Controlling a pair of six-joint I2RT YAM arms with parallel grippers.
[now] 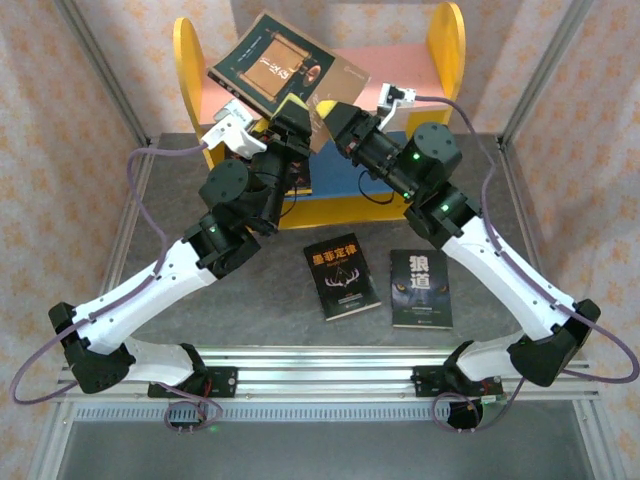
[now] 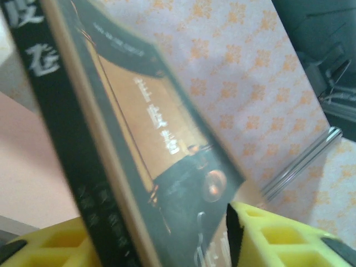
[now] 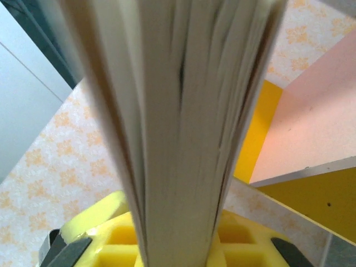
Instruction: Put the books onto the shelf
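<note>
Dark book (image 1: pixel 272 62), brown framed picture, tight in right claw (image 3: pixel 177 245); grip of left claw (image 2: pixel 150 245) unclear.

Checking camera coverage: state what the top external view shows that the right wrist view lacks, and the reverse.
Top external: two dark paperbacks lying flat on the grey table. Right wrist: the raised dark framed-picture paperback's page edges, close up between yellow fingers. Both: that paperback and the shelf's pink upper board.

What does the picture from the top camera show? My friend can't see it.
Two robot arms meet at a dark book with a brown picture cover, tilted above a yellow shelf with a pink board. Two more dark books lie flat on the grey table in front.
</note>
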